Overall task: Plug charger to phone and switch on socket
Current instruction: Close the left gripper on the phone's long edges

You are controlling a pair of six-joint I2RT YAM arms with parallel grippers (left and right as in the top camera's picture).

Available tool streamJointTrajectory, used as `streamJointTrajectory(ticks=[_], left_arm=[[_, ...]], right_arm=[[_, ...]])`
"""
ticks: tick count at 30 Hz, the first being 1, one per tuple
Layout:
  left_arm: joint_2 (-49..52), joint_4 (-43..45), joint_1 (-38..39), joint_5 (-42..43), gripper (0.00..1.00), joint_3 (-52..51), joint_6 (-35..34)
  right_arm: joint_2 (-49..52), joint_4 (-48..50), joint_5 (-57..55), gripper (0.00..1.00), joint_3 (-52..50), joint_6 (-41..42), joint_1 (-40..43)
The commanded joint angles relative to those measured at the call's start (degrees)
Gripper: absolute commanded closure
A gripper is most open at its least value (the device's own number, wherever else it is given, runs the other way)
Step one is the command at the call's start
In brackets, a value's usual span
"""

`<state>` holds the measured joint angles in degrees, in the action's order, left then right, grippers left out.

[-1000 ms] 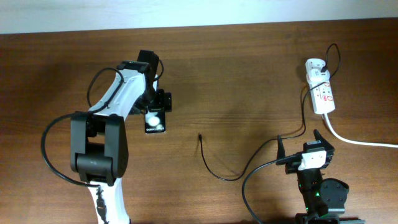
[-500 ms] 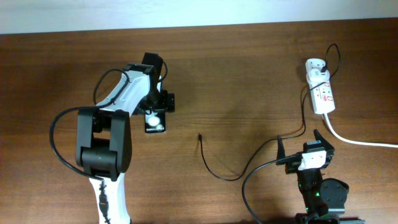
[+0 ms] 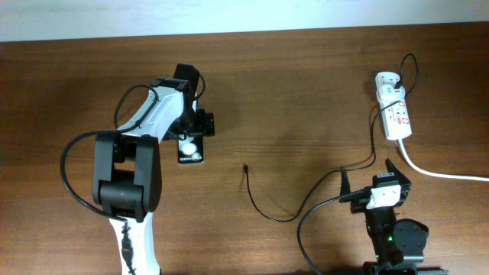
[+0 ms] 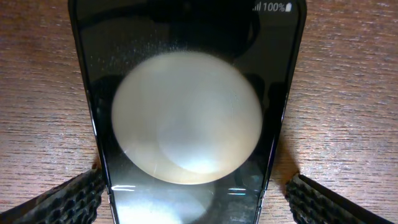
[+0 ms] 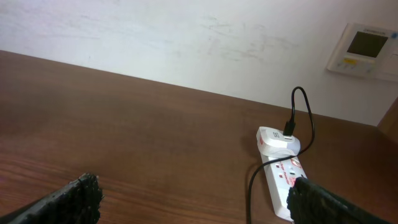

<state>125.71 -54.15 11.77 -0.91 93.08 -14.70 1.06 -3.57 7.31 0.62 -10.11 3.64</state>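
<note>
Two arms showed from overhead. Your left arm point(image 3: 126, 179) stood at the near left, bent at the elbow and reaching to the phone point(image 3: 191, 150). The left tool point(image 3: 191, 137) sat over the phone's far end and hid it. Your right arm point(image 3: 393, 237) was folded low at the near right, with the right tool point(image 3: 368, 173) pointing toward the socket point(image 3: 398, 120) and well apart from it. The charger point(image 3: 267, 212) lay loose on the table point(image 3: 290, 92). Its plug tip was between the phone and the right tool, touching neither, and its white adapter sat in the socket's far end.

From your left wrist, the fingertips point(image 4: 62, 199) stood apart, one on each side of the phone. You could not tell whether they touched its edges. Glare covered the screen, and the phone's top and bottom were cut off.

From your right wrist, the fingertips point(image 5: 65, 199) were spread wide, holding nothing. The right one hid part of the socket.
</note>
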Motion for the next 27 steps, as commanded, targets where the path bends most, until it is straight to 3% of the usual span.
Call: streamJointTrajectory(ticks=[1, 18, 27], left_arm=[[0.7, 0.1, -0.4, -0.4, 0.01, -0.4, -1.2], [0.7, -0.1, -0.4, -0.6, 0.00, -0.4, -2.0], [0.7, -0.1, -0.4, -0.6, 0.10, -0.4, -2.0]], right_arm=[[-0.3, -0.3, -0.3, 0.01, -0.3, 0.0, -0.5], [-0.3, -0.3, -0.3, 0.01, -0.3, 0.0, -0.5], [-0.3, -0.3, -0.3, 0.01, -0.3, 0.0, -0.5]])
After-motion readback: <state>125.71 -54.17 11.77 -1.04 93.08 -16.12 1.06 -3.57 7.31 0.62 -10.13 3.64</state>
